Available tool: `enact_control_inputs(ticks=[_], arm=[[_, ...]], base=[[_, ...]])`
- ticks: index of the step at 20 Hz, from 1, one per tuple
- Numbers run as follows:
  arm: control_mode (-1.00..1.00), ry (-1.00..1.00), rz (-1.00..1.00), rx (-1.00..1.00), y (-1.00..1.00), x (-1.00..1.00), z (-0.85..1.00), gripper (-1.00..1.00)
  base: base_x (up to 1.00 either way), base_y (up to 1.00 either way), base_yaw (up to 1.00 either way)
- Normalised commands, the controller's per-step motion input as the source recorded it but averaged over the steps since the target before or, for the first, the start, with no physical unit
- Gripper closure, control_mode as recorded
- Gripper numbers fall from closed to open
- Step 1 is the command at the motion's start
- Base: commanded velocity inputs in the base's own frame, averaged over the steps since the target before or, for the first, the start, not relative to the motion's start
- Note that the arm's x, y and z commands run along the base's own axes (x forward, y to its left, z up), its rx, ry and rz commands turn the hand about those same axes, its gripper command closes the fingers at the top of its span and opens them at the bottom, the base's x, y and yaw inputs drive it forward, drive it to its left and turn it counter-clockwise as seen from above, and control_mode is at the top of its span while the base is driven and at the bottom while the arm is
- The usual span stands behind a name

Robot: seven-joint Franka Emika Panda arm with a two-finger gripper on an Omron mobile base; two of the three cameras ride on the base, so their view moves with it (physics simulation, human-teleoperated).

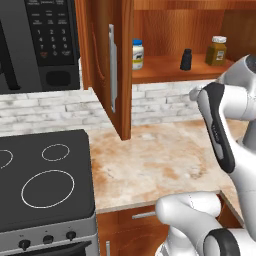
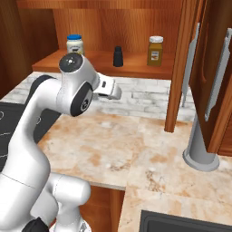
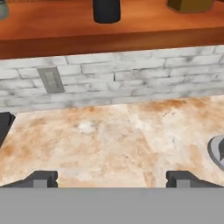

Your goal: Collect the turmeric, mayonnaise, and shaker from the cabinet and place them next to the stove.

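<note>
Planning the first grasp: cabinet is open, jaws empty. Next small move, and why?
Probably raise the open gripper toward the shaker on the cabinet shelf: it sits straight ahead, above the hand, and all three items remain shelved.

I see the cabinet (image 1: 105,60) in reddish-brown wood with a silver handle (image 1: 112,67), and on its shelf a white jar (image 1: 137,55) with a blue lid and dark print, a small all-black shaker (image 1: 186,59), and a mustard-brown jar (image 1: 216,51) with a pale lid. The stove (image 1: 45,175) is black glass with white ring outlines, and its front panel is silver with dark knobs; above it the microwave (image 1: 37,42) is black with white marks on the keys. The counter (image 1: 160,155) is beige stone with rusty orange blotches, the wall (image 3: 113,78) behind is whitish-grey brick, and my arm (image 2: 54,118) is white with dark joints.
</note>
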Motion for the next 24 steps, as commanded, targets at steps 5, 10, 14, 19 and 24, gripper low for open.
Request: enact_control_inputs(ticks=[5, 10, 14, 19, 24], arm=[[-1.0, -0.28, -0.04, 0.0, -0.12, 0.13, 0.18, -1.0], [-1.0, -0.36, 0.03, 0.0, 0.0, 0.02, 0.1, -1.0], [-1.0, -0.25, 0.0, 0.0, 0.02, 0.08, 0.27, -1.0], [-1.0, -0.12, 0.0, 0.0, 0.0, 0.1, 0.3, -1.0], [-1.0, -0.03, 0.0, 0.0, 0.0, 0.13, 0.34, -1.0]], base=[[0.0, 0.0, 0.0], [0.0, 0.0, 0.0], [0.0, 0.0, 0.0], [0.0, 0.0, 0.0], [0.0, 0.0, 0.0]])
